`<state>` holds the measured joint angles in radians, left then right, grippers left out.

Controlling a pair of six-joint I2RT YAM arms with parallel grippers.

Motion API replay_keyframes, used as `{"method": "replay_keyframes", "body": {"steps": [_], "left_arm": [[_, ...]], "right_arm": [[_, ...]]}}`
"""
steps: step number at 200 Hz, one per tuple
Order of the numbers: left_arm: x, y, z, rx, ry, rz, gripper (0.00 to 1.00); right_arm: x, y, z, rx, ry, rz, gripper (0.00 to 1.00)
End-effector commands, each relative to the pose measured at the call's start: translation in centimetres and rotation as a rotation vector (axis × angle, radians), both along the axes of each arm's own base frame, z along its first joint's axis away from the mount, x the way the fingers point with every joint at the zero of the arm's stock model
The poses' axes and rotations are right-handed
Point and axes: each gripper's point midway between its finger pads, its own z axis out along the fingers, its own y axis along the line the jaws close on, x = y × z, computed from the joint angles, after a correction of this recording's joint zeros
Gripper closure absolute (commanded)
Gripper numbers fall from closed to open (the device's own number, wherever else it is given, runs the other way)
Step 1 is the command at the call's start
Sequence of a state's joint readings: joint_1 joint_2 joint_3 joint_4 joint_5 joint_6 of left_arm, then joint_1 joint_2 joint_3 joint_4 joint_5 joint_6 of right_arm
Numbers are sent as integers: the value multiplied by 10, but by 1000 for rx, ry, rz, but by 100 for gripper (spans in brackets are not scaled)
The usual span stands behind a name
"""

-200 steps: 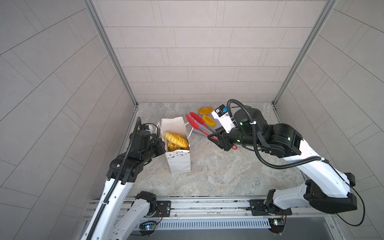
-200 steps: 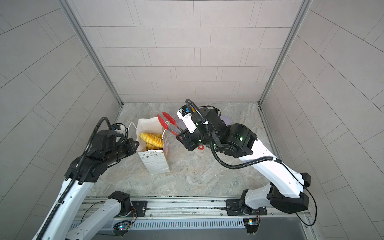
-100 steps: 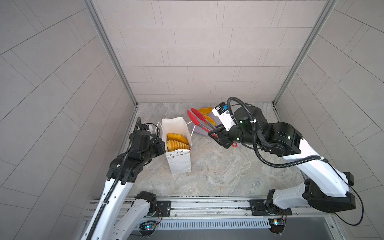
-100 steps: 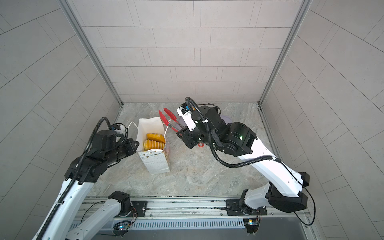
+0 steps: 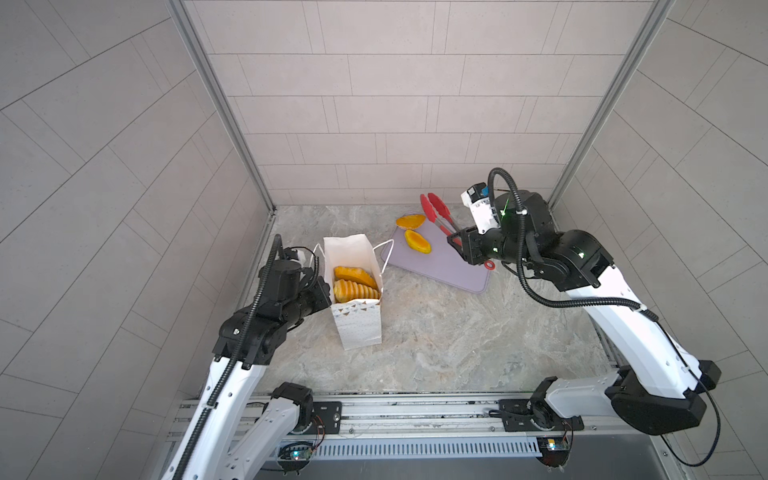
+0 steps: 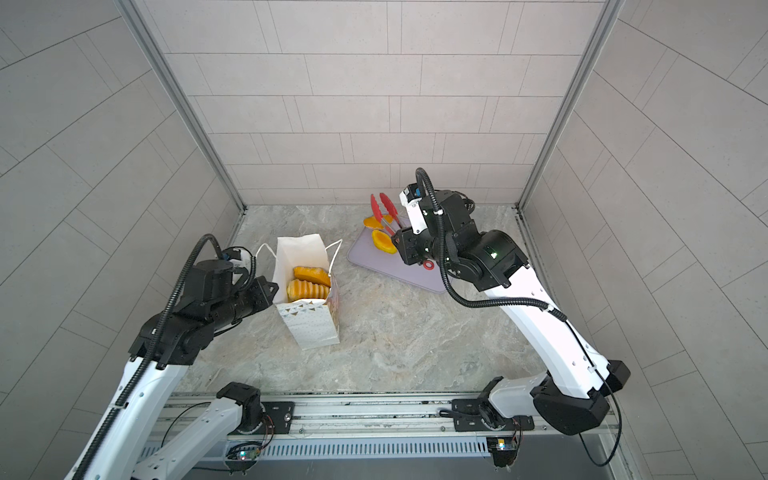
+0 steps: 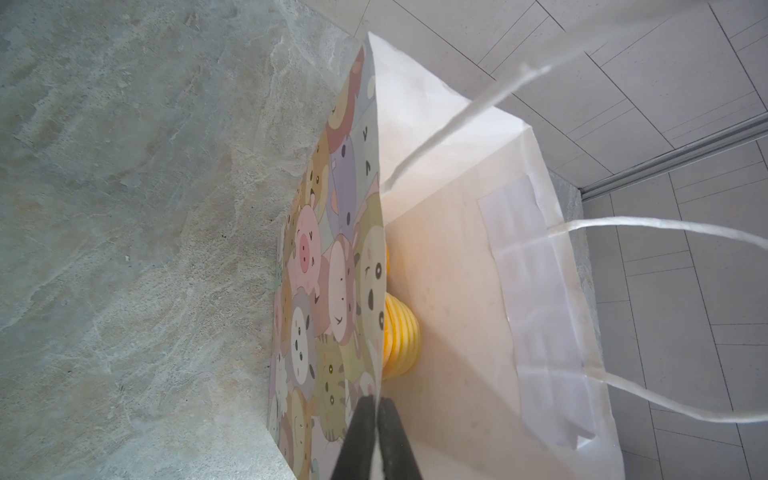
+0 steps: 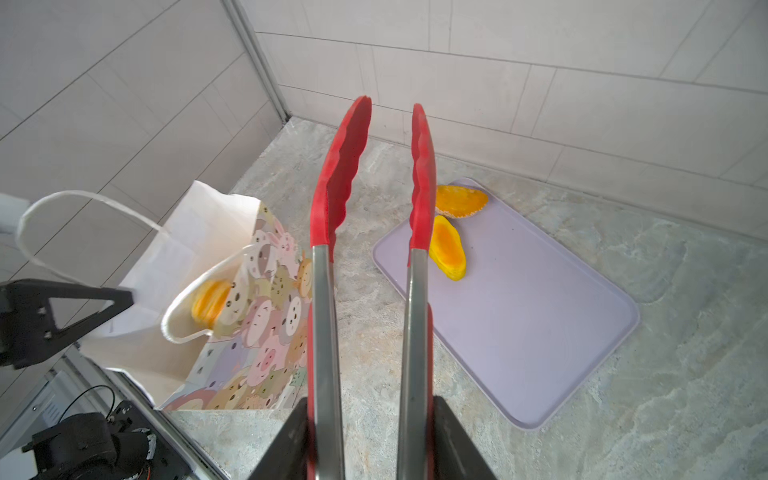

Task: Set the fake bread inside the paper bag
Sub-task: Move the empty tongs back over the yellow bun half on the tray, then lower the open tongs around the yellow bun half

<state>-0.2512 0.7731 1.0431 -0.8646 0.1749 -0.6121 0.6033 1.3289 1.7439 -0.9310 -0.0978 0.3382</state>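
My left gripper (image 7: 376, 419) has its black fingers pressed together on the top edge of the paper bag (image 5: 359, 328), pinching the thin printed wall with its pastel animal faces. The bag stands upright on the marbled grey tabletop (image 5: 436, 340), mouth open, white cord handles flopped outward. Inside lie a ribbed roll (image 5: 356, 289), glossy yellow and ridged like a spring, and a smoother orange wedge (image 5: 353, 274) just behind it; anything beneath them I can't make out. My right gripper (image 8: 370, 405) is clamped on the steel shanks of the tongs (image 5: 436, 208), whose scalloped red tips stand apart and empty above the far corner of the flat lilac tray (image 5: 449, 270). Two more pieces of fake bread (image 5: 417, 242) sit there close together, an oval and a crinkle-edged one. A second ago the tongs were at the bag's mouth with the roll riding high. Now they have swung to the tray, and the roll has settled lower.
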Motion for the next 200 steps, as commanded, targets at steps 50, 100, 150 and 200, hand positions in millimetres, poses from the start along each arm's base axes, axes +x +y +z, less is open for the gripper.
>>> {"method": "replay_keyframes", "body": {"steps": [50,100,150,200], "left_arm": [[1,0,9,2,-31,-5,93],[1,0,8,3,-29,-6,93],[1,0,7,7,-26,-9,93],[1,0,8,11,-29,-12,93]], "right_arm": [[46,-19,-79,212,198,-72,57],[80,-28,-145,286,325,-151,57],[99,-27,-190,315,434,-201,55],[112,-20,-217,344,499,-195,52]]}}
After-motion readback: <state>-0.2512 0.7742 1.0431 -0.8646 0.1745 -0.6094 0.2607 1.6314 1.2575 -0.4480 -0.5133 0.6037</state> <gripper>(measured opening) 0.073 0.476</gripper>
